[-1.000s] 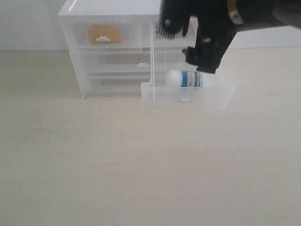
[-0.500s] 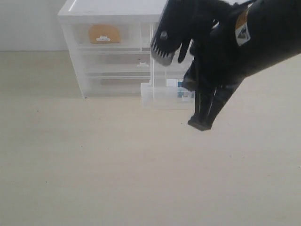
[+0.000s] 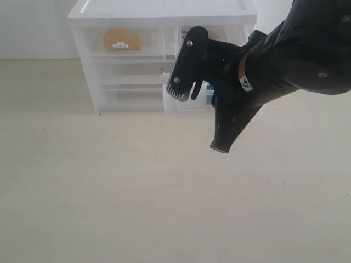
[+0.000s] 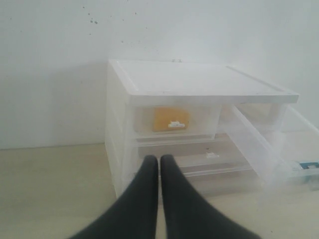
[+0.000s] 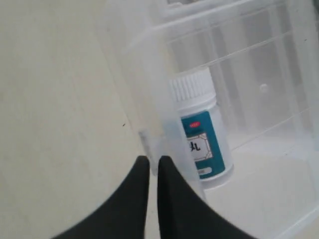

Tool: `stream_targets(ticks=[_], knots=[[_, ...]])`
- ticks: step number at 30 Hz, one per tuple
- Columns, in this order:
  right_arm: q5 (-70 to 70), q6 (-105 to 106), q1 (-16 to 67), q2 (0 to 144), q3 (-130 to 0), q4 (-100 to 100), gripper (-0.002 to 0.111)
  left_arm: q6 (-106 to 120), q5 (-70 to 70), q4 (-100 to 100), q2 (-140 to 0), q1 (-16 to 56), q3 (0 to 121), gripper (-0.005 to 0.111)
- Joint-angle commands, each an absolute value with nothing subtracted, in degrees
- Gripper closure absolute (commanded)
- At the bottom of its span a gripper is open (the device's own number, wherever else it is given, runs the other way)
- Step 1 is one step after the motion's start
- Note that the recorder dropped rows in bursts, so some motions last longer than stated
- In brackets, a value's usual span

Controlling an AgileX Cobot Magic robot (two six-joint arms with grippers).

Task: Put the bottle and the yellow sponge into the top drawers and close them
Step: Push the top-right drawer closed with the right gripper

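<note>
The yellow sponge (image 3: 122,39) lies behind the front of the top left drawer (image 3: 145,41), which is pushed in; it also shows as the yellow sponge (image 4: 170,119) in the left wrist view. The top right drawer (image 4: 249,144) stands pulled out with the bottle (image 5: 199,129) lying on its side inside. My right gripper (image 5: 153,160) is shut and empty, its tips against the outside of that drawer's front wall (image 5: 134,89), by the tab handle (image 5: 146,139). In the exterior view the right gripper (image 3: 219,146) hangs in front of the drawer. My left gripper (image 4: 159,159) is shut, empty, well short of the cabinet.
The white drawer cabinet (image 3: 164,8) stands at the back against a pale wall, with full-width translucent drawers (image 3: 131,82) under the top pair. A beige tabletop (image 3: 109,192) spreads in front. The right arm (image 3: 296,60) covers the cabinet's right side.
The right arm has come down from above the drawer to its front side. The pulled-out drawer's front now sits a little nearer the cabinet. The left drawer and sponge are unchanged.
</note>
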State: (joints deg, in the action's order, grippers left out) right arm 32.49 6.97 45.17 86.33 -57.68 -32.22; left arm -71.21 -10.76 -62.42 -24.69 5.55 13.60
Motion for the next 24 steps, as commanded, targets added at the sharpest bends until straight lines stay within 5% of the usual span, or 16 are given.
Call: stream_targets(ticks=[1, 12, 24], knots=[[28.72, 0.78, 45.14, 86.72, -57.9, -40.58, 0.102, -71.05, -10.53, -62.3, -24.46, 5.76, 13.41, 0.103], [29.45, -28.16, 44.91, 97.24, -66.24, -68.99, 0.102, -71.05, -10.53, -62.3, -24.46, 5.76, 13.41, 0.103], [35.36, -45.3, 38.56, 104.24, -76.56, -71.0, 0.102, -71.05, -10.53, -62.3, -24.46, 5.76, 13.41, 0.103]])
